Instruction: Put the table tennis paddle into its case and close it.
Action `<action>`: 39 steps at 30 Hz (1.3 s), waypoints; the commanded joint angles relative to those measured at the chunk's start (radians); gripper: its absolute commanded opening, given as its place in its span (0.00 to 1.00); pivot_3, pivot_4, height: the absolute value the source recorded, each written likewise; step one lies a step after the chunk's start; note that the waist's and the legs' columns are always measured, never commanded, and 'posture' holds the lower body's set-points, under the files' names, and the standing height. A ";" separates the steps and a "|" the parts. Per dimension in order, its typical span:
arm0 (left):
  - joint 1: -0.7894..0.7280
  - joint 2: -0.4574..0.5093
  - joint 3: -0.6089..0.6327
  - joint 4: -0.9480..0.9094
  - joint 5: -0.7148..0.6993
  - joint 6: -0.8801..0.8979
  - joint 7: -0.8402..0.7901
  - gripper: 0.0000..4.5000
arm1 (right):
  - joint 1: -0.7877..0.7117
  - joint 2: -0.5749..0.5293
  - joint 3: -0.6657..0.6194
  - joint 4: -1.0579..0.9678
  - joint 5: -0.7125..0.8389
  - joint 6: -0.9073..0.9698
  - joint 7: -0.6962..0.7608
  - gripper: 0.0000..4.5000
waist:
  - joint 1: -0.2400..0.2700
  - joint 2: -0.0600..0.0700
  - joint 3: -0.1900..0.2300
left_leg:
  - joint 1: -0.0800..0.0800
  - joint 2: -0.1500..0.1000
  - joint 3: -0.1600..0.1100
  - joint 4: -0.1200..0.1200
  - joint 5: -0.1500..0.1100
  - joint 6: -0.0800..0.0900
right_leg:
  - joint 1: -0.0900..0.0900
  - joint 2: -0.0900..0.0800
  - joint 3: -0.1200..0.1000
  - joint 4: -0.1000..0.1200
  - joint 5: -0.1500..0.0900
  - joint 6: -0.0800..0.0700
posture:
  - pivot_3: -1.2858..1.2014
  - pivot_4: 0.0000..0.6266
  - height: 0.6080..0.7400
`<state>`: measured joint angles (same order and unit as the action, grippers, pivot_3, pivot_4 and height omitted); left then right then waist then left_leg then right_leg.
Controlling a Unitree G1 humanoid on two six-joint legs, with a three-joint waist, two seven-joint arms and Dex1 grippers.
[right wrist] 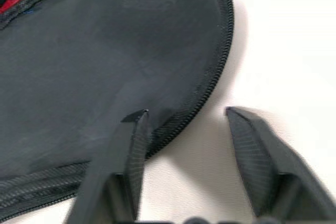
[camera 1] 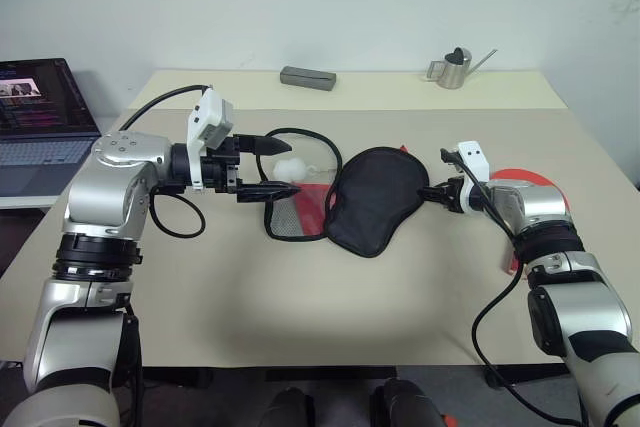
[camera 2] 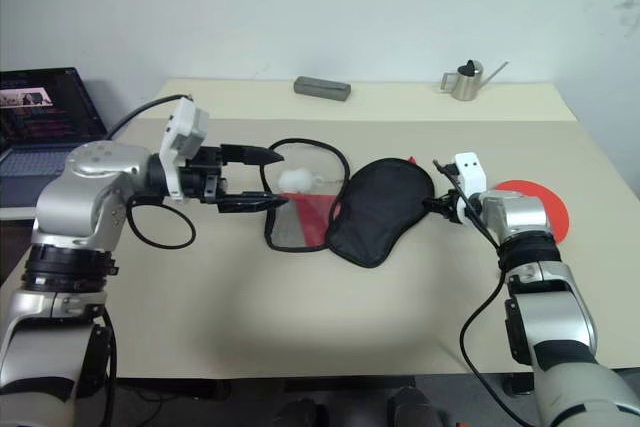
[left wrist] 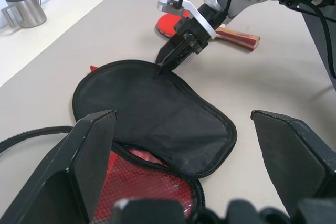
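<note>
Paddle (left wrist: 231, 31): lies flat on the table (camera 1: 300, 327) by the robot's right forearm, well apart from the case. From the left eye its red blade (camera 2: 545, 209) is mostly hidden behind the right arm; only a red crescent shows; the right eye shows much of it. Left wrist view gives the striped wooden handle and part of the blade, the rest blocked by the right gripper.

Case (camera 1: 375, 197): mid-table, unzipped and spread. Black half uppermost, on the robot's right; red half with black mesh (camera 1: 295, 212) on its left, partly under the black flap. Zip edge loops out as a loose black arc toward the far side. White pom-pom (camera 1: 290, 168) sits inside that loop, next to the left gripper's fingertips. Logo not discernible.

Right gripper (right wrist: 184, 114): at the rim of the black half on the paddle's side. Jaws parted to a middling gap; one finger (right wrist: 128, 145) is over the fabric just inside the zip, the other over bare table. Nothing is pinched between them. Whether the finger touches the fabric, cannot tell.

Left gripper (camera 1: 275, 166): raised over the mesh half, pointing toward the case, jaws spread wide, empty.

Periphery: grey oblong block (camera 1: 307, 76) and small metal watering can (camera 1: 455, 67) at the far edge; laptop (camera 1: 40, 127) beside the table on the robot's left, cut by the frame.
</note>
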<state>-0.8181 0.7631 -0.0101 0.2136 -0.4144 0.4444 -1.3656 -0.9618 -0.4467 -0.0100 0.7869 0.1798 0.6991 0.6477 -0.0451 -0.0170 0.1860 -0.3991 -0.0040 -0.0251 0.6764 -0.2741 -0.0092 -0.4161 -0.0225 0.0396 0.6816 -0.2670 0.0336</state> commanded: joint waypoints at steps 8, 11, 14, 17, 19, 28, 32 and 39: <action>0.000 0.017 0.022 -0.036 -0.009 -0.003 0.006 1.00 | -0.042 0.014 -0.021 0.026 -0.008 -0.009 -0.010 0.00 | -0.007 0.000 0.000 | 0.000 0.000 0.000 0.000 0.000 0.000 | 0.000 0.000 0.000 0.000 0.000 0.000 | 0.52 0.24 1.00; 0.019 0.019 0.027 -0.057 -0.015 0.008 0.011 1.00 | -0.052 0.005 0.002 0.044 -0.034 -0.043 -0.003 0.00 | -0.008 0.000 0.000 | 0.000 0.000 0.000 0.000 0.000 0.000 | 0.000 0.000 0.000 0.000 0.000 0.000 | 0.52 0.24 1.00; 0.054 0.022 0.033 -0.094 -0.027 0.026 0.017 1.00 | -0.070 -0.001 0.022 0.078 -0.064 -0.090 0.007 0.00 | -0.010 0.000 0.000 | 0.000 0.000 0.000 0.000 0.000 0.000 | 0.000 0.000 0.001 0.000 0.000 0.000 | 0.52 0.24 1.00; 0.094 0.023 0.039 -0.135 -0.039 0.046 0.029 1.00 | -0.098 -0.009 0.053 0.126 -0.107 -0.159 0.021 0.00 | -0.011 0.000 0.000 | 0.000 0.000 0.000 0.000 0.000 0.000 | 0.000 0.000 0.001 0.000 0.000 0.000 | 0.52 0.24 1.00; 0.107 0.022 0.044 -0.148 -0.044 0.055 0.039 1.00 | -0.121 -0.013 0.070 0.166 -0.136 -0.205 0.028 0.00 | -0.011 0.000 0.000 | 0.000 0.000 0.000 0.000 0.000 0.000 | 0.000 0.000 0.001 0.000 0.000 0.000 | 0.52 0.24 1.00; 0.128 0.025 0.039 -0.170 -0.047 0.063 0.049 1.00 | -0.243 -0.016 0.105 0.351 -0.230 -0.366 0.053 0.00 | -0.012 0.000 0.000 | 0.000 0.000 0.000 0.000 0.000 0.000 | 0.000 0.000 0.001 0.000 0.000 0.000 | 0.52 0.24 1.00; 0.124 0.022 0.033 -0.171 -0.044 0.063 0.049 1.00 | -0.279 -0.010 0.122 0.401 -0.271 -0.421 0.054 0.00 | -0.012 0.000 0.000 | 0.000 0.000 0.000 0.000 0.000 0.000 | 0.000 0.000 0.001 0.000 0.000 0.000 | 0.52 0.24 1.00; 0.118 0.015 0.027 -0.165 -0.038 0.059 0.054 1.00 | -0.308 0.003 0.144 0.448 -0.325 -0.485 0.052 0.00 | -0.012 0.000 0.000 | 0.000 0.000 0.000 0.000 0.000 0.000 | 0.000 0.000 0.001 0.000 0.000 0.000 | 0.52 0.24 1.00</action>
<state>-0.6812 0.7662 0.0056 0.0795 -0.4470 0.5130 -1.3175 -1.2320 -0.4405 0.1291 1.2347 -0.1332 0.2452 0.6974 -0.0568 -0.0169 0.1860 -0.3991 -0.0041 -0.0250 0.6761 -0.2741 -0.0093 -0.4165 -0.0227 0.0405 0.6817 -0.2669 0.0335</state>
